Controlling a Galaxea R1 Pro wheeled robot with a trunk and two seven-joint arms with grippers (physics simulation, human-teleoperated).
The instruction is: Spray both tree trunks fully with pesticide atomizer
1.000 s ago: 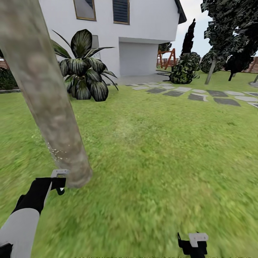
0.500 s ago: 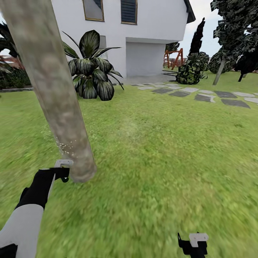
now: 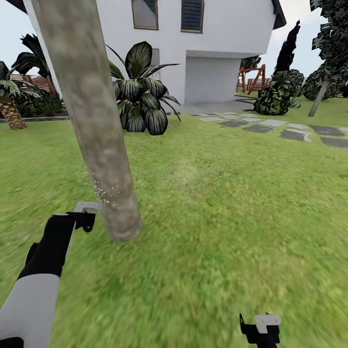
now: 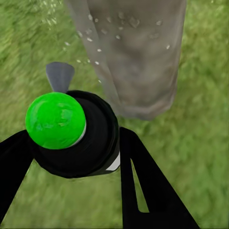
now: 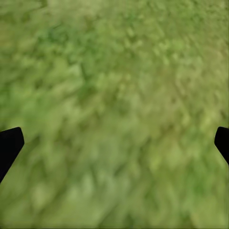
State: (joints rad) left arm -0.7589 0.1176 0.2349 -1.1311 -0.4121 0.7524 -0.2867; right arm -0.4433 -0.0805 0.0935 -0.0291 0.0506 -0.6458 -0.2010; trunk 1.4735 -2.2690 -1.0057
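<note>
Left tool [image 4: 71, 157] clamped on pesticide atomizer [image 4: 76, 133], green dot on its cap, nozzle just beside tree trunk [image 3: 96, 125]; white droplets speckle the bark. Right tool [image 3: 261, 328] apart, low over lawn [image 3: 217, 217]. Since 1.0 s ago: view panned, trunk further right in frame; left arm raised slightly.

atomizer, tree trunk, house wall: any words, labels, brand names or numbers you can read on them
None: no readable text in these views.
Pesticide atomizer in the left gripper: plain dark body, green cap, no label or brand.
Tree trunk: mottled bark and pale spray droplets, no sign or tag.
House: white walls, windows and garage opening, no number or sign.
Right gripper: no markings.
</note>
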